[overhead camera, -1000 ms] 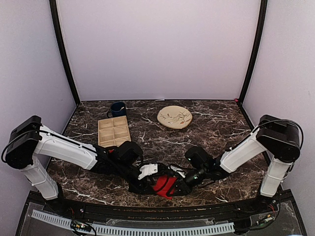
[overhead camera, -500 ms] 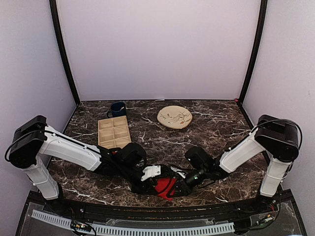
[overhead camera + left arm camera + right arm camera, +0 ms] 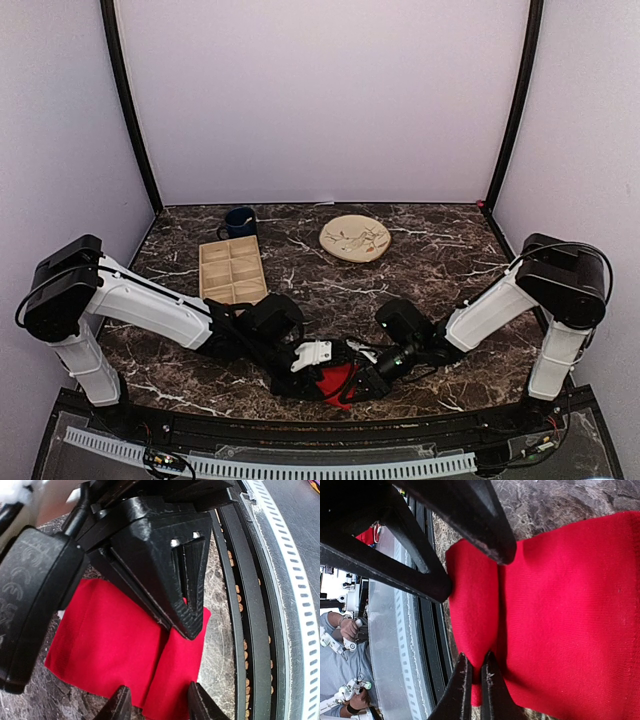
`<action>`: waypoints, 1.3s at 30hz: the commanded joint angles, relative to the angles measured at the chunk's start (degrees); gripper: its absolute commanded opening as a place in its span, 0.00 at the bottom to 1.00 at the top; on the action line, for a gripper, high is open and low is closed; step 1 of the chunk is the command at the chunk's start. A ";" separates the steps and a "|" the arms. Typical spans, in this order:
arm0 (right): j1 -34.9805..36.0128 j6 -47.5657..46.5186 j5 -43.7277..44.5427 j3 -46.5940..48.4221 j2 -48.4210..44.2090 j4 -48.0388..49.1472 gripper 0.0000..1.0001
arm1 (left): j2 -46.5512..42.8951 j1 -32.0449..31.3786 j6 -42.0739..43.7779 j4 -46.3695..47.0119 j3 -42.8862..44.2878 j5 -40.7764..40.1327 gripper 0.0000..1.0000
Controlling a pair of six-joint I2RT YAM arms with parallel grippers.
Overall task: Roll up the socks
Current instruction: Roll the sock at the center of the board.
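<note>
Red socks (image 3: 334, 381) lie folded on the marble bench (image 3: 450, 262), between both jaws. Left jaws stand part-open astride one fold; right jaws, crowding close opposite, pinch the fabric tight. Well beyond them: blue mug (image 3: 240, 221), wooden tray (image 3: 232, 267), beige plate (image 3: 355, 238).

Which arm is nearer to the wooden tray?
Left. The left arm passes right by the tray's near edge, the left tool at the socks. The right tool, shut on the socks, is farther right.
</note>
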 commanded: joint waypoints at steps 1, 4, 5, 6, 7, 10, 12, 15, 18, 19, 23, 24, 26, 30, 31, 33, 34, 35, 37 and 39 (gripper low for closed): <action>-0.21 0.29 2.84 -1.43 2.65 -7.02 0.00 | -0.19 -0.76 0.72 -1.67 0.37 0.96 0.41; -0.28 0.33 2.85 -1.38 2.73 -7.13 0.00 | -1.00 -0.86 0.55 -1.99 -0.08 1.24 0.41; -0.30 0.28 2.83 -1.29 2.78 -7.18 0.00 | -1.32 -0.81 0.53 -2.21 -0.17 1.35 0.41; -0.29 0.24 2.69 -1.26 2.86 -7.21 0.00 | -1.47 -0.84 0.50 -2.37 -0.26 1.50 0.41; -0.30 0.27 2.70 -1.12 2.95 -7.20 0.00 | -1.53 -0.86 0.45 -2.56 -0.23 1.55 0.41; -0.30 0.24 2.69 -0.92 3.00 -7.35 0.00 | -0.98 -0.86 0.43 -3.02 -0.11 1.83 0.41; -0.30 0.15 2.74 -1.03 2.93 -7.45 0.00 | -0.59 -0.92 0.37 -3.24 -0.02 2.19 0.41; -0.30 0.16 2.74 -1.03 2.95 -7.55 0.00 | -0.47 -1.03 0.31 -3.41 -0.10 2.26 0.41; -0.30 0.11 2.52 -0.87 3.00 -7.66 0.00 | -0.31 -1.11 0.35 -3.48 -0.28 1.85 0.41; -0.30 0.07 2.45 -0.79 3.02 -7.68 0.00 | -0.18 -1.12 0.30 -3.44 -0.31 1.70 0.41; -0.30 -0.03 2.31 -0.64 3.20 -7.87 0.00 | 0.17 -1.11 0.37 -2.95 -0.21 0.98 0.39; -0.30 -0.03 2.27 -0.66 3.17 -7.84 0.00 | 0.33 -1.12 0.55 -2.96 -0.08 0.80 0.39; -0.30 -0.11 2.33 -0.73 3.04 -8.00 0.00 | 0.84 -1.12 0.88 -2.96 0.29 0.59 0.36; -0.38 -0.11 2.45 -0.90 2.88 -8.07 0.00 | 1.98 -1.12 1.31 -3.28 0.92 0.80 0.33; -0.39 -0.11 2.29 -0.97 2.85 -8.05 0.00 | 2.18 -1.12 1.33 -3.23 1.02 0.89 0.32; -0.38 -0.06 2.23 -0.86 2.90 -8.05 0.00 | 2.32 -1.12 1.31 -3.14 1.11 1.02 0.30; -0.39 -0.18 2.19 -0.82 2.91 -8.09 0.00 | 2.25 -1.12 1.36 -3.14 1.15 1.03 0.29; -0.39 -0.20 2.17 -0.84 2.98 -8.08 0.00 | 2.25 -1.12 1.40 -3.14 1.25 1.03 0.28; -0.38 -0.28 2.24 -0.80 3.10 -8.25 0.00 | 2.16 -1.12 1.54 -3.22 1.44 1.07 0.26; -0.39 -0.29 2.28 -0.71 3.11 -8.34 0.00 | 2.16 -1.12 1.72 -3.41 1.72 1.30 0.24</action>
